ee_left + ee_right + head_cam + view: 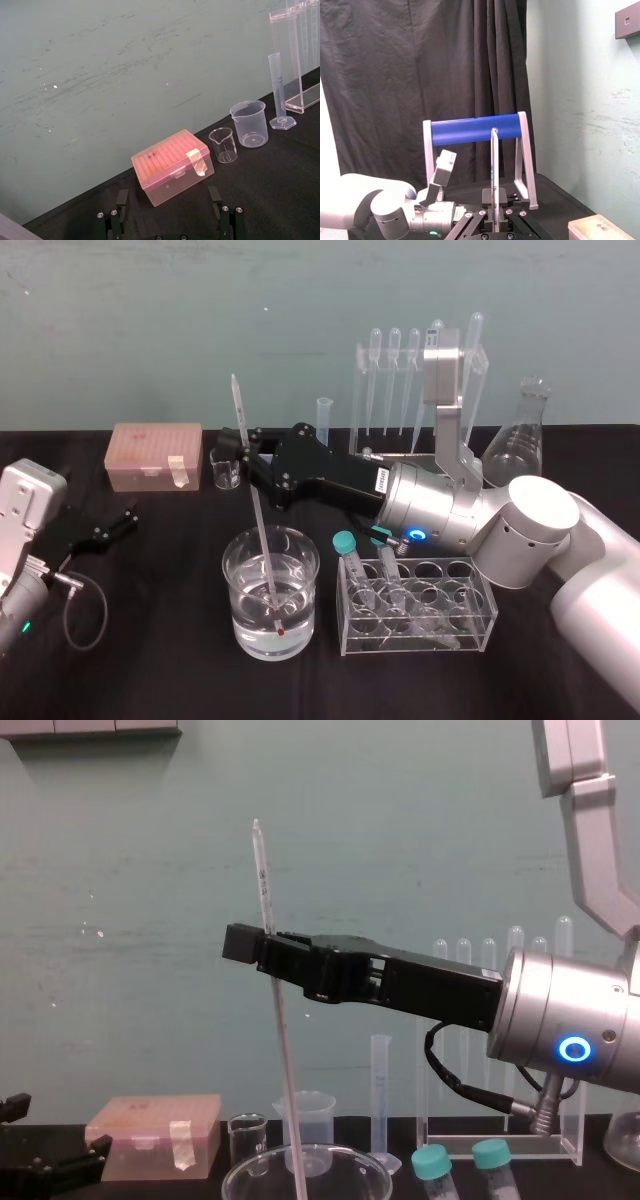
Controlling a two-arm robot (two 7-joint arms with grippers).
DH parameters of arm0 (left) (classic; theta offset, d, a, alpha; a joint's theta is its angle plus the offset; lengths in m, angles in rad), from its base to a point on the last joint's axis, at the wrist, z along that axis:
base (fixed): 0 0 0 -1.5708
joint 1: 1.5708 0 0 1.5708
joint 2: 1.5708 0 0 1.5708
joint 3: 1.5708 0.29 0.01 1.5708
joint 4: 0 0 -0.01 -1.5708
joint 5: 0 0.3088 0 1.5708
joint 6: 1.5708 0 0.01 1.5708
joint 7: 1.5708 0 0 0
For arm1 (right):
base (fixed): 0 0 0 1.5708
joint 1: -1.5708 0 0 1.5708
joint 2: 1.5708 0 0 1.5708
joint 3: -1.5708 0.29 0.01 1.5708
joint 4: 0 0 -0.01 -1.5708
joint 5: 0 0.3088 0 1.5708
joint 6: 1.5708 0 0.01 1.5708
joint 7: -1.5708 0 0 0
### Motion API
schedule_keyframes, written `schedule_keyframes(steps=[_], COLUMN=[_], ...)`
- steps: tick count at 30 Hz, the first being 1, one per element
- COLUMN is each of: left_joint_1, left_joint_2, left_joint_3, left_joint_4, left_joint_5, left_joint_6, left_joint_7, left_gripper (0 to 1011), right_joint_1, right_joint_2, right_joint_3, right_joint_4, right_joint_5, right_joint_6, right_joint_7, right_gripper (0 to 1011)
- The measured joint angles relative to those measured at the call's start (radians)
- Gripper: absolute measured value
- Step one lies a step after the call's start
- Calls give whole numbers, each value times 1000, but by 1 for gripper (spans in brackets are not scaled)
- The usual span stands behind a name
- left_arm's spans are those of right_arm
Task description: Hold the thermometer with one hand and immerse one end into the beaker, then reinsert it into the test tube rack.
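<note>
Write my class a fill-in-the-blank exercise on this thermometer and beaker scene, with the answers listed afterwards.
The gripper holding the thermometer belongs to the robot's ___ arm.
The thermometer's lower tip, inside the beaker, is coloured ___.
The left gripper, parked in front of the pink box, has its fingers ___.
Answers: right; red; open.

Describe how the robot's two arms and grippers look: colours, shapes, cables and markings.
Both grippers are black and angular. The right gripper carries a small white label; the left gripper has slim fingers. The right arm has white rounded joints, a silver cylindrical wrist with a glowing blue ring and a short black cable. The left arm has a grey boxy housing and a looping black cable.
</note>
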Motion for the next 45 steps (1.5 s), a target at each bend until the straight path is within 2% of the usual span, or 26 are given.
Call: schedule_keyframes(steps=[45], left_joint_1=[0], left_joint_2=[0], left_joint_3=[0], left_joint_4=[0], left_joint_5=[0], left_joint_6=[0], left_joint_7=[0], left_gripper=[1008], right_joint_1=[-11], right_joint_2=[11], right_joint_3=[1], right_joint_4=[-18], right_joint_5=[-4], right_joint_6=[2], right_joint_7=[1], right_gripper=[56])
